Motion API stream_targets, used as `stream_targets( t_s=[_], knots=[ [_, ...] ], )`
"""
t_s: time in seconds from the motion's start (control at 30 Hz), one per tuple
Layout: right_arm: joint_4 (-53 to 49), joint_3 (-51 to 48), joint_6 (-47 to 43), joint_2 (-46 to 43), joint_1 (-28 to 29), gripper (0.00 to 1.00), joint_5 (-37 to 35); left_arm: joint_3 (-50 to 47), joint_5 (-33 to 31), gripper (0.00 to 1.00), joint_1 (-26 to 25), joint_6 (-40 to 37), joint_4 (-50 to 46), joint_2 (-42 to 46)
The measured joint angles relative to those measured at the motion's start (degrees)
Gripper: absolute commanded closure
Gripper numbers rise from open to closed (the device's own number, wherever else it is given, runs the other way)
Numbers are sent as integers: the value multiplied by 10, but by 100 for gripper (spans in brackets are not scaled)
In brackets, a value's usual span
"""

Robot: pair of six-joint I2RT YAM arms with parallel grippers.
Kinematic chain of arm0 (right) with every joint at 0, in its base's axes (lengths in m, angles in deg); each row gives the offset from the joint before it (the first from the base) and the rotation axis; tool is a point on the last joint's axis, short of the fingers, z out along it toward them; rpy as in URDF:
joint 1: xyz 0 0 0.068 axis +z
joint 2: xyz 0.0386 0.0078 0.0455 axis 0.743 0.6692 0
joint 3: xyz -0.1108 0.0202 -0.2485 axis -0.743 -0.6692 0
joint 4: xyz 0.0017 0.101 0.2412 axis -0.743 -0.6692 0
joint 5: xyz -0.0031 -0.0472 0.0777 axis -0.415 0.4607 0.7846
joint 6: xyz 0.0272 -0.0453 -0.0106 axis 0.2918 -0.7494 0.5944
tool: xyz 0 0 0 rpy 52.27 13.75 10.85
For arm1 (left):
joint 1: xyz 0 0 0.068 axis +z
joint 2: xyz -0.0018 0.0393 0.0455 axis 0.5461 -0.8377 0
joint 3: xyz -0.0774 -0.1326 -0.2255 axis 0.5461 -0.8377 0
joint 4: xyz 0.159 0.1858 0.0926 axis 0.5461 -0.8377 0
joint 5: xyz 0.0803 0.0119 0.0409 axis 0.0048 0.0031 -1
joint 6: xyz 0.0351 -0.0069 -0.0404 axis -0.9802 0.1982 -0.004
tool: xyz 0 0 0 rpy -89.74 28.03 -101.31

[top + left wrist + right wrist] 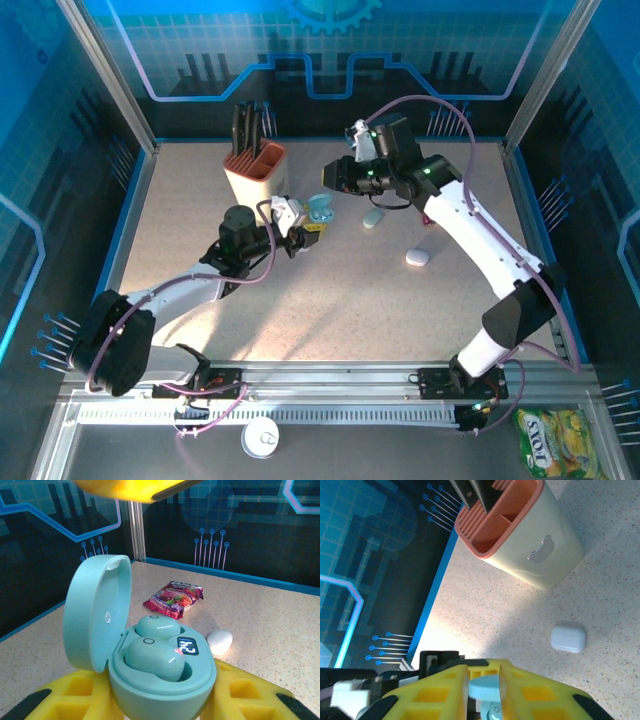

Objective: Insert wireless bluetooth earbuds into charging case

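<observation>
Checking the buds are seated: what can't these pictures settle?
- Left wrist: the buds cover their sockets, so seating depth is hidden; the case bottom is cut off by the frame edge.
- Right wrist: whether the right gripper touches the lid; its fingers hide part of the lid.
- Top: case contents too small.

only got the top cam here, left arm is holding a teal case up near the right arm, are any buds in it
observer: yes, the left wrist view shows two teal earbuds seated in the open charging case.
operator: is it powered
observer: its small display is lit.
operator: what's the right arm doing there
observer: the left wrist view shows the right fingers above the lid, clear of it.
</observation>
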Motion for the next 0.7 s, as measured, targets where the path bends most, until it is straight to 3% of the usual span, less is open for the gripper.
stream_targets(
  t_s=[0.43,0.7],
  knots=[
    [-28,-43,-44,5,0,75,15,-4,-1,65,-2,11,-6,4],
    [13,-143,-5,-67,-26,47,34,-3,0,66,-2,49,36,0]
  ],
)
